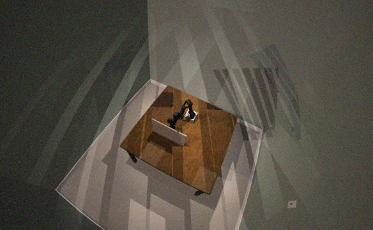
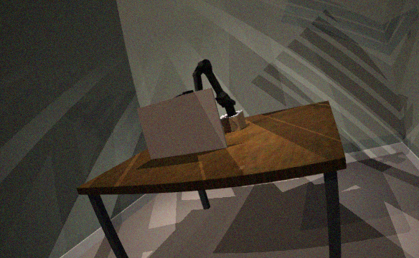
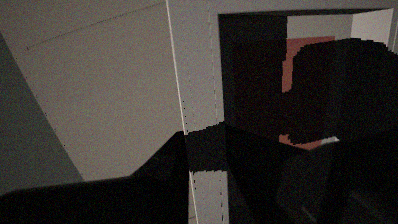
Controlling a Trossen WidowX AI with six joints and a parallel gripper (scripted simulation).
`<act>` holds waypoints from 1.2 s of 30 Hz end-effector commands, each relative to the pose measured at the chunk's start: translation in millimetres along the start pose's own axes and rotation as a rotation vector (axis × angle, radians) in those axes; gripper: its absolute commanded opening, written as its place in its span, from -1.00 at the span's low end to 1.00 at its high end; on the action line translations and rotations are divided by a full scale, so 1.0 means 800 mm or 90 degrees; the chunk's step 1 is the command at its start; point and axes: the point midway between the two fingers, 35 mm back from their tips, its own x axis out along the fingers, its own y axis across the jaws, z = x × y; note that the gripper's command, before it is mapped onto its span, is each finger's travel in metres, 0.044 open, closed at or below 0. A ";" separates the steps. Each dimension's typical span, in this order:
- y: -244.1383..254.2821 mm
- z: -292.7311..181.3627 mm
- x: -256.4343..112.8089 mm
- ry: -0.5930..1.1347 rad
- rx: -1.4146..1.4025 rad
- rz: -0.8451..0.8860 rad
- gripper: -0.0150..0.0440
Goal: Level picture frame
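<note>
The picture frame (image 3: 197, 75) shows in the wrist view as a pale border around a dark and red picture, much of it in shadow. Its near side bar runs top to bottom, leaning a little in the view. My gripper (image 3: 202, 135) (image 1: 172, 126) is shut on this bar, one dark finger on each side. The pale upright wall panel (image 1: 168, 131) (image 2: 181, 125) (image 3: 110, 85) stands behind the frame and hides the frame and the fingers in the exterior view. The screw and notched strip are not visible. Whether the frame hangs level cannot be told.
The panel stands on the brown wooden table (image 1: 202, 153) (image 2: 285, 143). The arm rises from a pale block (image 2: 239, 121) on the table and bends over toward the panel. Striped shadows cross the table and room walls.
</note>
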 end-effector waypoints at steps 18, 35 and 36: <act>0.014 0.000 0.000 0.000 -0.008 0.009 -0.49; 0.011 0.000 0.000 0.000 -0.008 0.009 -0.49; 0.011 0.000 0.000 0.000 -0.008 0.009 -0.49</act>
